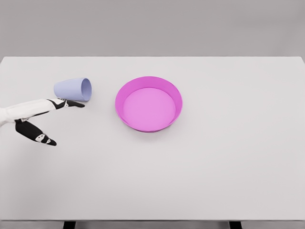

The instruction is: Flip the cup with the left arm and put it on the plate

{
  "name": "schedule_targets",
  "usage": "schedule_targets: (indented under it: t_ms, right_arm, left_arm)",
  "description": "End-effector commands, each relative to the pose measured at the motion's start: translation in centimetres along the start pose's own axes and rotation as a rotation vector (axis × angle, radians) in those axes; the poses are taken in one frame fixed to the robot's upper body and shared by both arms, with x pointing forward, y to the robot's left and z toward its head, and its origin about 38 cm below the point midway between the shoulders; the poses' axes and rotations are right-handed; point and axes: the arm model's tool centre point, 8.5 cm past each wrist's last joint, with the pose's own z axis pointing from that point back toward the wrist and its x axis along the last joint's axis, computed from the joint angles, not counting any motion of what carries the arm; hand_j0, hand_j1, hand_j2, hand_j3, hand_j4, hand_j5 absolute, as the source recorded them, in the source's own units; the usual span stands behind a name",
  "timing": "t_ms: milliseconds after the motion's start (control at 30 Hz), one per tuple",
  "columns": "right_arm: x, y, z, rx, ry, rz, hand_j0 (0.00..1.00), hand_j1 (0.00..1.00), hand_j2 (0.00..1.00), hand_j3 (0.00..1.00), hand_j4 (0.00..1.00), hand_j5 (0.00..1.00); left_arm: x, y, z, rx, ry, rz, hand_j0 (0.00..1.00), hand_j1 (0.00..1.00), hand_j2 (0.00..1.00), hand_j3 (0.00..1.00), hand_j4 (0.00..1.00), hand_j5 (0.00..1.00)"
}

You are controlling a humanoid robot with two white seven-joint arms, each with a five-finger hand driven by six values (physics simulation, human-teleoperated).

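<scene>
A pale lavender cup (73,89) lies on its side on the white table, its open mouth facing right toward the plate. The pink plate (176,95) with a raised rim sits right of it, near the table's middle. My left hand (59,119) comes in from the left edge, fingers spread wide: the upper fingertips (76,103) reach just below the cup's lower side, and the thumb (45,140) points down to the right, well apart. It holds nothing. The right arm is out of sight.
The white table (214,167) spans the view, with its far edge against a grey wall and its front edge at the picture's bottom.
</scene>
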Motion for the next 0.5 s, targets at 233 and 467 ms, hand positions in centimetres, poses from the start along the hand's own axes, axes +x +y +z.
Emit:
schedule_targets:
  t_ms: [233, 467]
  right_arm:
    - [-0.5, 0.0, 0.1, 0.000, 0.011, -0.004, 1.00, 1.00, 1.00, 1.00, 1.00, 1.00]
    - [-0.5, 0.0, 0.1, -0.002, 0.012, -0.004, 1.00, 1.00, 1.00, 1.00, 1.00, 1.00]
  left_arm:
    - [1.6, 3.6, -1.7, 0.100, -0.074, -0.051, 1.00, 1.00, 1.00, 1.00, 1.00, 1.00]
    - [0.3, 5.7, -1.2, 0.152, -0.036, -0.064, 1.00, 1.00, 1.00, 1.00, 1.00, 1.00]
